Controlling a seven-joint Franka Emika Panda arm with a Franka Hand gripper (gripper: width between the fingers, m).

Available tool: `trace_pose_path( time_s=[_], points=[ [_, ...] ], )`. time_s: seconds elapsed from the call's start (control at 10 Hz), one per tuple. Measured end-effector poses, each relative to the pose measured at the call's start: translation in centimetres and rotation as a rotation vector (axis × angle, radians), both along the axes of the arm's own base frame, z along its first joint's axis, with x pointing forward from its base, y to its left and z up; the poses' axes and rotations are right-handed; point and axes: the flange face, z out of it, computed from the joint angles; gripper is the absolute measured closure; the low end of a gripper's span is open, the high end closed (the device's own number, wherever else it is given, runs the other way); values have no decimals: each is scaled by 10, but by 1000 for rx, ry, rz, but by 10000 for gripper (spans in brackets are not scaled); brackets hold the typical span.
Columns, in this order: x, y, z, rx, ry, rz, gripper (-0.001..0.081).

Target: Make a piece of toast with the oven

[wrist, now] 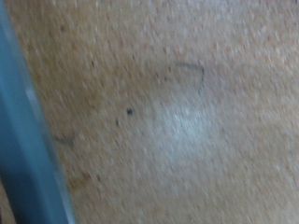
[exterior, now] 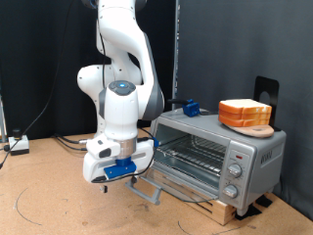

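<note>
The silver-grey oven (exterior: 256, 147) stands at the exterior view's right on a wooden base. Its glass door hangs open and down, with the bar handle (exterior: 147, 190) low at the front, and the wire rack (exterior: 191, 150) shows inside with nothing on it. A pile of bread slices (exterior: 245, 114) lies on a board on the oven's top; no single slice lies apart from it. My gripper (exterior: 110, 178) hangs just left of the door handle, well above the tabletop, holding nothing that I can see. The wrist view shows brown tabletop (wrist: 177, 121) and a blurred grey-blue bar (wrist: 28, 140); no fingers show.
A column of round knobs (exterior: 235, 172) sits on the oven's front right. A blue object (exterior: 190, 108) lies on the oven's top left corner. Cables and a small box (exterior: 18, 145) lie at the far left. Black curtains hang behind.
</note>
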Motion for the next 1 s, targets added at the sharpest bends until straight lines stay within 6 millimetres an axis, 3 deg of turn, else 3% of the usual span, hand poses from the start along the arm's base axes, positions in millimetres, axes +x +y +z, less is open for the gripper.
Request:
trace_pose_path(
  time_s=[0.4, 1.0],
  points=[
    [28, 12, 8, 29, -46, -13, -1],
    [39, 8, -17, -11, 1, -45, -1]
  ],
)
